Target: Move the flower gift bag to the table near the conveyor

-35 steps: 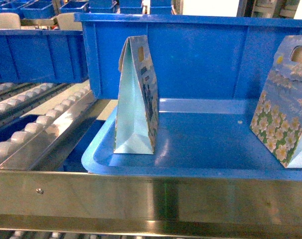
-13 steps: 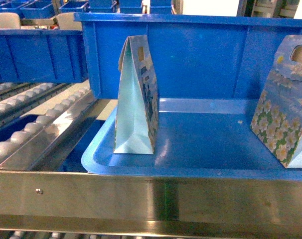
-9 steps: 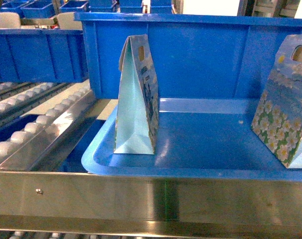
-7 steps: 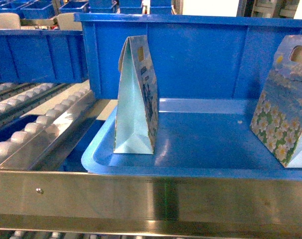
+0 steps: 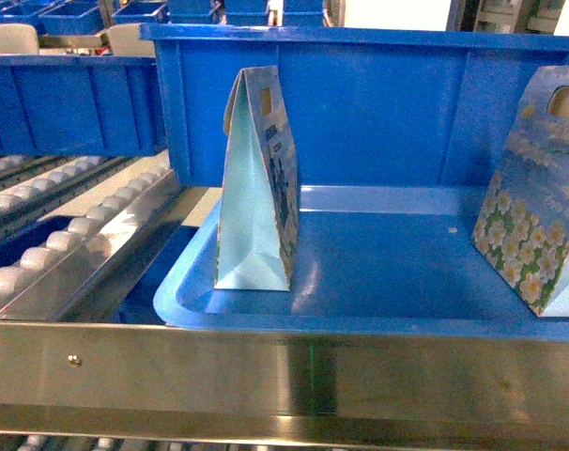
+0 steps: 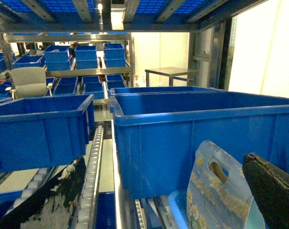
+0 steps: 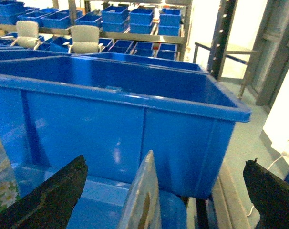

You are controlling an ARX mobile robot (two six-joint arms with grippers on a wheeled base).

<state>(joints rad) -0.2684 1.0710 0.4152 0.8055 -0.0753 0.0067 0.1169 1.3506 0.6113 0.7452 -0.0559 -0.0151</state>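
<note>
Spreading wide, the left gripper (image 6: 163, 186) has both dark, scuffed fingers (image 6: 49, 200) far apart. A printed gift bag (image 6: 221, 195) stands between them, close to the finger on that view's right and not touched by either. The right gripper (image 7: 164, 191) is just as wide, and a bag seen edge-on (image 7: 142, 200) rises in the gap without contact. Neither hand holds anything.

Both wrists are held roughly level and point at the front wall of the big blue crate (image 5: 360, 103), low enough that its rim sits above the fingers. Neither arm shows in the head view, so I cannot tell which bag each gripper frames.

In front of that crate lies a pale blue tray (image 5: 378, 272). The flower gift bag (image 5: 533, 197) stands upright at its right end, daisy face and handle hole toward the camera. A second bag (image 5: 256, 188) stands before the crate's left part, its pale blue side turned outward.

The bag looks like thin folded paper, so it is probably very light, easily creased and apt to tip or slide on the smooth tray if nudged. The narrow top ridge by the cut-out handle seems the best place to pinch, since the two faces meet there and the paper is doubled. A squeeze lower on the body would likely crush it.

The conveyor (image 5: 69, 235) runs left of the crate, with a steel rail (image 5: 284, 376) across the front. A steel table is in view beyond the crates.
</note>
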